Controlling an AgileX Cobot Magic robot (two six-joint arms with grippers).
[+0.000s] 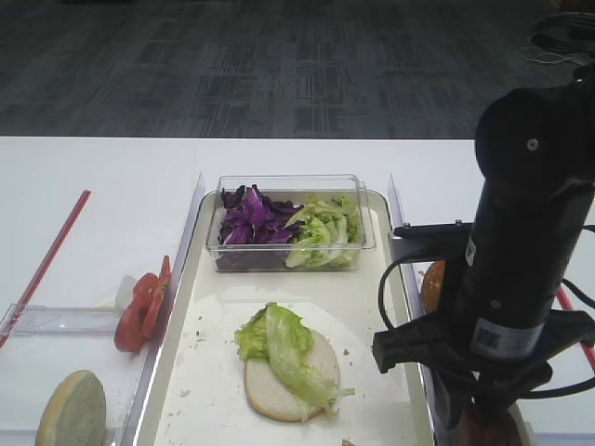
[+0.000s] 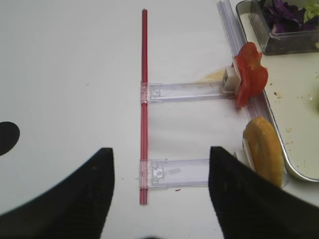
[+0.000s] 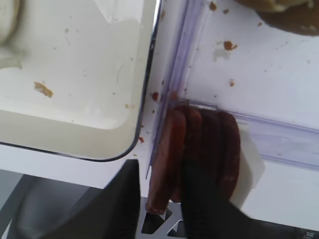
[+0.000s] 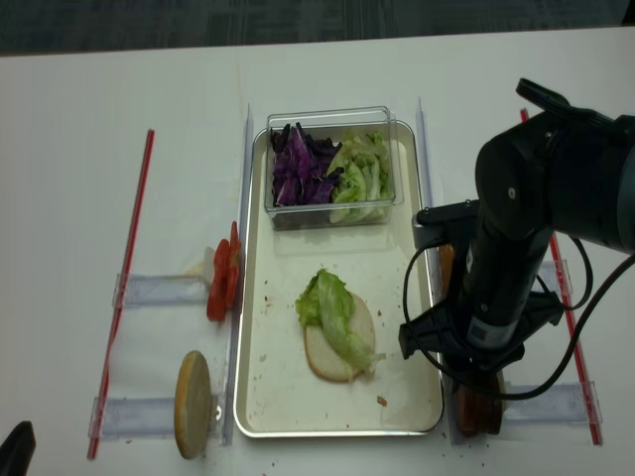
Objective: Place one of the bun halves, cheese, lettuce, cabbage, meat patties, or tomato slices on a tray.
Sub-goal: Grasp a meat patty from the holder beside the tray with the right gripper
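Several meat patties [image 3: 209, 144] stand on edge in a clear holder right of the tray [image 3: 75, 119]. My right gripper [image 3: 160, 174] is down over them, one finger [image 3: 124, 199] just left of the outermost patty with a thin gap, the other finger [image 3: 204, 199] among the discs; the jaws are partly closed and not clamped. On the tray [image 1: 204, 372] lies a pale bun half [image 1: 270, 390] with lettuce [image 1: 288, 348] on it. My left gripper [image 2: 159, 164] hovers open over the bare table, nothing between its fingers.
A clear tub [image 1: 288, 255] at the tray's far end holds purple cabbage [image 1: 249, 218] and lettuce [image 1: 323, 232]. Left of the tray stand tomato slices [image 1: 139, 311] and a bun half [image 1: 72, 409] in clear holders. Another bun [image 1: 432, 283] sits behind the right arm. A red strip [image 2: 144, 99] lies on the left.
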